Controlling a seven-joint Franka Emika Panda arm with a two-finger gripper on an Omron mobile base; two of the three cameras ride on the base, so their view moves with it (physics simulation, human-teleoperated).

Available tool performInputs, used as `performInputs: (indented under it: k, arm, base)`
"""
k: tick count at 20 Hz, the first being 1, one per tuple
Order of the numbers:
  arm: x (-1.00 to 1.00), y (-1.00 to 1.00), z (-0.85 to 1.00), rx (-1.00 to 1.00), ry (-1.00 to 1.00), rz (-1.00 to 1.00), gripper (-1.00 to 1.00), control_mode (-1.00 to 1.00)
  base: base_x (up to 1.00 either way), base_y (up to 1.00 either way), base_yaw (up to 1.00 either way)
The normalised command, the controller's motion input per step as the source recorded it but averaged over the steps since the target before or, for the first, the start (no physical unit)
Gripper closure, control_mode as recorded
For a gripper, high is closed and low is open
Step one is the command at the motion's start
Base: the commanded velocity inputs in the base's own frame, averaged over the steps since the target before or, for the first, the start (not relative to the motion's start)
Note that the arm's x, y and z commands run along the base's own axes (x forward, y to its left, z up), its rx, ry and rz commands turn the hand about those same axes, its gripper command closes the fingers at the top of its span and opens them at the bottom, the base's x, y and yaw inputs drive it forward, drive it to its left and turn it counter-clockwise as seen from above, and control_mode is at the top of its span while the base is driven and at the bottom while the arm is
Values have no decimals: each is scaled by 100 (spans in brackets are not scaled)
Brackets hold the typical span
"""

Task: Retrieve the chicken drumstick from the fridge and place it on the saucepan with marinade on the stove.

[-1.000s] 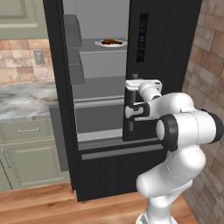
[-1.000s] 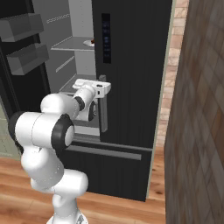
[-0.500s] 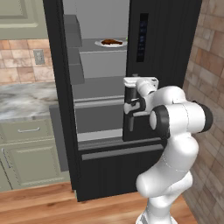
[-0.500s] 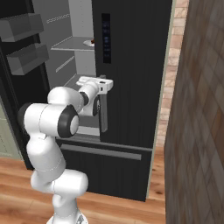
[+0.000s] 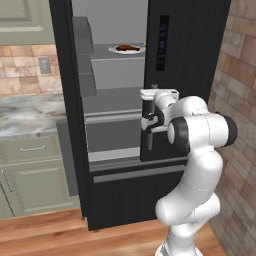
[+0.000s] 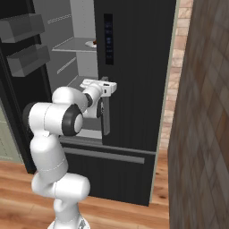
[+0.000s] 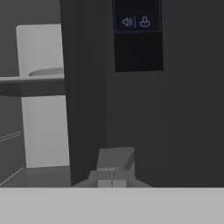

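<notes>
The fridge point(image 5: 190, 60) stands with its left door swung open, exposing grey shelves; its right door point(image 6: 134, 67) is closed and carries a small dark control panel point(image 7: 138, 35). The chicken drumstick point(image 5: 127, 48), a reddish-brown lump, lies on a white plate point(image 5: 137, 50) on an upper shelf point(image 5: 117, 55), near the inner edge of the closed door. The robot's fingers point(image 5: 147, 109) are clenched together with nothing between them, held in front of the closed right door beside its grey vertical handle point(image 6: 106, 117), well below the plate. In the hand view the finger tips point(image 7: 112, 177) point at the closed door's handle. To the left, a marble counter point(image 5: 25, 115) tops pale green cabinets point(image 5: 30, 180).
</notes>
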Motion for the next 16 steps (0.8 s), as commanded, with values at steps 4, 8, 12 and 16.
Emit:
performInputs:
  k: [4,8,12,16]
  arm:
    - [18,0,-37,0,-11,0,100,-100]
    - [14,0,-34,0,-15,0,100,-100]
    - [20,0,-31,0,-14,0,100,-100]
    - [24,0,-28,0,-11,0,100,-100]
  base:
    - [0,0,0]
    - [0,0,0]
    - [0,0,0]
    - [0,0,0]
